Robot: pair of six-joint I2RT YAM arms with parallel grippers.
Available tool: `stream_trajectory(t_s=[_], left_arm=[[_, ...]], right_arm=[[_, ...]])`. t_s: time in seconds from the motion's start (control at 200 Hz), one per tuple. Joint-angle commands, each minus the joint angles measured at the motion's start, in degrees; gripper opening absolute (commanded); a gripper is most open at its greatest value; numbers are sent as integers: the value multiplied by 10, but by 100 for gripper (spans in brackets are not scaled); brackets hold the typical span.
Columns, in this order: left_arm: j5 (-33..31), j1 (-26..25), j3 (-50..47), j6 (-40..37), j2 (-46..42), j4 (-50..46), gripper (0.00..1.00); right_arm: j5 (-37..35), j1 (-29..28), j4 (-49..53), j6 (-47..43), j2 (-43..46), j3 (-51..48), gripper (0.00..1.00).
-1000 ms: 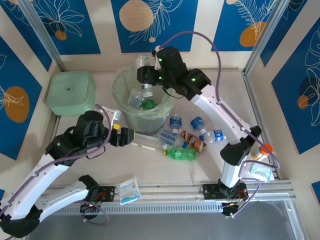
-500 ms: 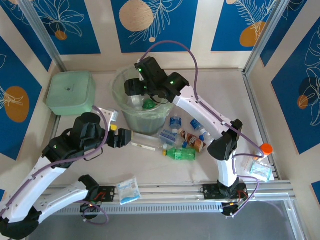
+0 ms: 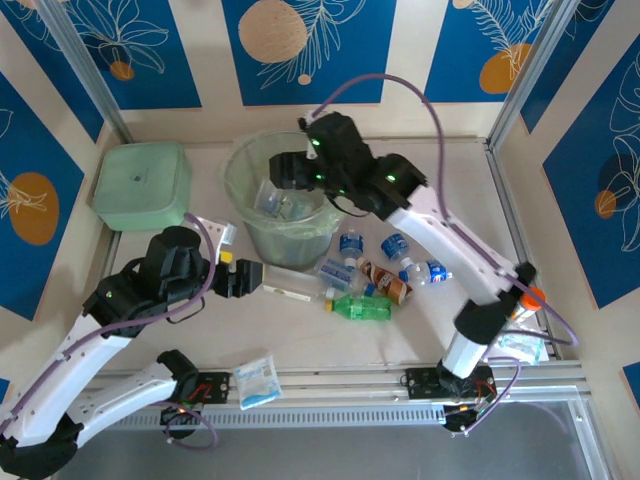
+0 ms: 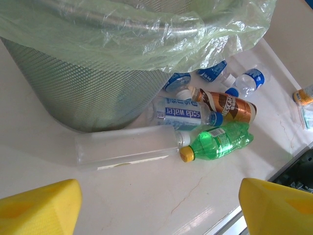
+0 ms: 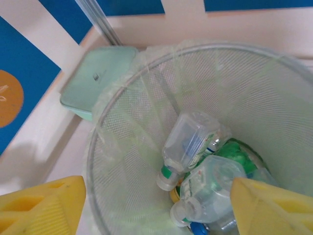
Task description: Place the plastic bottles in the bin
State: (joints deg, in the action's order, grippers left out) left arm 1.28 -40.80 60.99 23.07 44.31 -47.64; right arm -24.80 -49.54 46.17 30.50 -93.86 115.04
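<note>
The bottles [image 4: 183, 116] look light, thin-walled, slick and apt to roll; take each across its middle. A long bottle [image 4: 127, 149] lies on the surface [image 4: 39, 142] just ahead of the left claw [image 4: 161, 205], which is apart, arm raised. The right claw [image 5: 159, 208], apart and empty, hovers over the bin [image 5: 146, 112], more bottles beneath it

Bin [image 3: 285, 238] mouth: open from above, with bottles [image 5: 190, 142] lying low inside. At its near right wall you meet a heap [image 3: 365, 275] of bottles. The long bottle [image 4: 127, 149] lies across the near side. Bare table [image 3: 330, 345] lies nearer you. The box [image 3: 142, 183] blocks the far left.
</note>
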Motion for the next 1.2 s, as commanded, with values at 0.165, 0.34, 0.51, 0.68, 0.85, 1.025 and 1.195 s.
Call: stream_trajectory(t_s=[0.165, 0.34, 0.51, 0.68, 0.85, 1.025, 1.195], left_arm=[[60, -29, -32, -7, 0, 28, 82], [39, -98, -56, -10, 20, 61, 84], [30, -149, -69, -3, 66, 99, 88], [34, -209, -91, 2, 118, 163, 97], [60, -255, -68, -76, 189, 184, 99], [19, -276, -25, -151, 272, 193, 99], [4, -280, 19, -223, 377, 220, 95]], right_arm=[[-96, 23, 11, 86, 213, -199, 79], [-25, 128, 64, 193, 321, -353, 79], [26, 192, 85, 236, 368, -474, 78], [55, 247, 102, 261, 392, -543, 78], [79, 319, 125, 261, 418, -572, 78], [75, 346, 161, 255, 428, -561, 77], [87, 369, 176, 251, 448, -562, 77]])
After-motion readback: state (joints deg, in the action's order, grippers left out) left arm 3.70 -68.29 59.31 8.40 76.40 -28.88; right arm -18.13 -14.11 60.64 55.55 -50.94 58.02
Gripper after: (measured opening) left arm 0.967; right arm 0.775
